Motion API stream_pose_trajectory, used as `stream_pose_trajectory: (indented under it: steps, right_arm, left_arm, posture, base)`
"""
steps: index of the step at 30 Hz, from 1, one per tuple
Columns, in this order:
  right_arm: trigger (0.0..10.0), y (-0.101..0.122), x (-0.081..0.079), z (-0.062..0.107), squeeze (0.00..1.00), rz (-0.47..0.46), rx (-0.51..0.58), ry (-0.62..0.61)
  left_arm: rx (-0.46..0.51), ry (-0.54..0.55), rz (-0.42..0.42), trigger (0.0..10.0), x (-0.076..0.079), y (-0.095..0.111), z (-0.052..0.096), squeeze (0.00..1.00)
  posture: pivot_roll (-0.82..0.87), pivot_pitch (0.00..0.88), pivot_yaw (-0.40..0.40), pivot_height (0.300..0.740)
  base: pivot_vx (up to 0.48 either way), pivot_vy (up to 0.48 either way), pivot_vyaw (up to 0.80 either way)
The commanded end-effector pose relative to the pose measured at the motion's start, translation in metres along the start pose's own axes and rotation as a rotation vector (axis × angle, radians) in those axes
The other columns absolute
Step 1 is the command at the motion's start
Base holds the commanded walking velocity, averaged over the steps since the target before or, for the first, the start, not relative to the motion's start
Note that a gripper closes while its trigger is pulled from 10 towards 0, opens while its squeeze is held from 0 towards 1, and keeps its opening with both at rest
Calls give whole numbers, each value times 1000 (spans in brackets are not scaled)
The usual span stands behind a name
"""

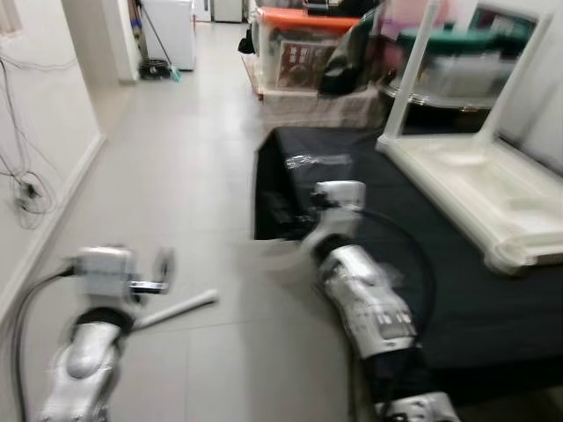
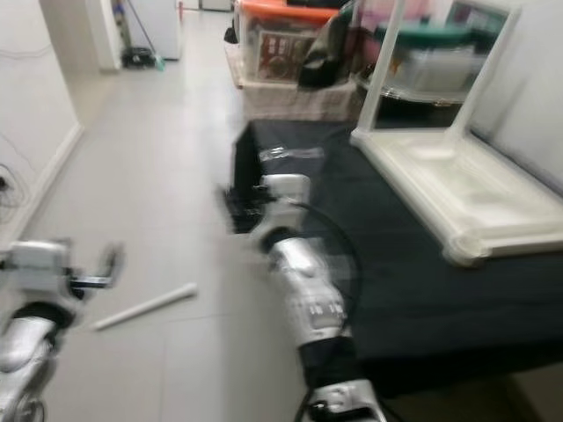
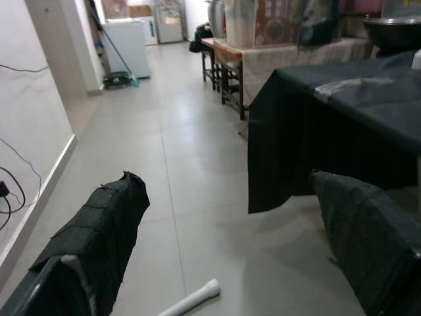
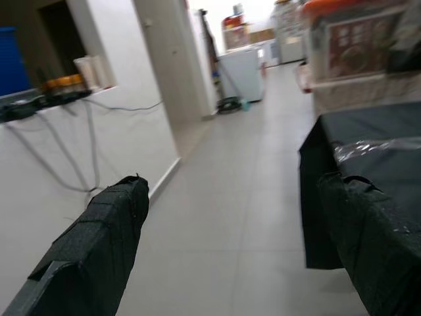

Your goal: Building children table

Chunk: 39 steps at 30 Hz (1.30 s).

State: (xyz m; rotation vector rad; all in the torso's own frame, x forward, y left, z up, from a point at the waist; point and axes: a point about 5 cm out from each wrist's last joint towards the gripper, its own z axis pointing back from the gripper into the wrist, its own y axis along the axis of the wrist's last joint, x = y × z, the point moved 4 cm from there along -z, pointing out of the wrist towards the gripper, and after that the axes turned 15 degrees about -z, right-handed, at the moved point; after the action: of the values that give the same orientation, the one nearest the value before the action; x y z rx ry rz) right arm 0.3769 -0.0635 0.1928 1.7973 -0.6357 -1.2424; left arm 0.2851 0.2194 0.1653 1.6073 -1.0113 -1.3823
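The white children's table (image 1: 475, 189) lies upside down on the black-draped bench (image 1: 457, 299), right of frame, two legs pointing up. One loose white table leg (image 1: 176, 310) lies on the grey tiled floor (image 1: 202, 176), lower left. The left hand (image 3: 223, 263) hangs above that leg, fingers apart and holding nothing. The right hand (image 4: 230, 263) is over the bench's left edge, toward its far corner, fingers likewise apart and empty. Storage bins (image 1: 299, 44) stand at upper centre.
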Motion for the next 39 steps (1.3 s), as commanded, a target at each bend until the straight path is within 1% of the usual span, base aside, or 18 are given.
stream_pose_trajectory:
  steps: [1, 5, 7, 12, 21, 27, 35, 39]
  right_arm:
    - [10000, 4, 4, 2, 0, 2, 15, -21]
    - [10000, 6, 10, 4, 0, 19, 25, -44]
    - [10000, 8, 15, 9, 0, 44, 35, -68]
    - [10000, 9, 19, 14, 0, 64, 45, -84]
    - [10000, 12, 19, 16, 0, 72, 61, -89]
    - [10000, 16, 18, 14, 0, 72, 79, -88]
    - [10000, 18, 20, 16, 0, 69, 89, -103]
    - [10000, 18, 21, 17, 0, 69, 94, -107]
  left_arm:
    - [-10, 8, -15, 10000, -2, -3, 1, 0]
    - [-16, 6, -11, 10000, -2, -4, 1, 0]
    - [-19, 0, -14, 10000, 0, -5, 1, 0]
    - [-23, 0, -13, 10000, 0, -5, 1, 0]
    - [-26, 1, -14, 10000, 0, -7, 3, 0]
    - [-43, 10, -10, 10000, -4, -11, 4, 0]
    - [-50, -1, -15, 10000, -1, -13, 3, 0]
    - [-54, -9, -16, 10000, -1, -13, 2, 0]
  posture:
    - [86, 0, -96, 740]
    - [78, 0, -92, 740]
    - [74, 0, -91, 740]
    - [65, 0, -89, 740]
    - [66, 0, -90, 740]
    - [67, 0, -93, 740]
    - [63, 0, -87, 740]
    - [62, 0, -84, 740]
  base:
    - [0, 0, -788]
    - [0, 0, -788]
    - [0, 0, -788]
    - [0, 0, -788]
    - [0, 0, -788]
    - [0, 0, -788]
    - [0, 0, -788]
    - [0, 394, -788]
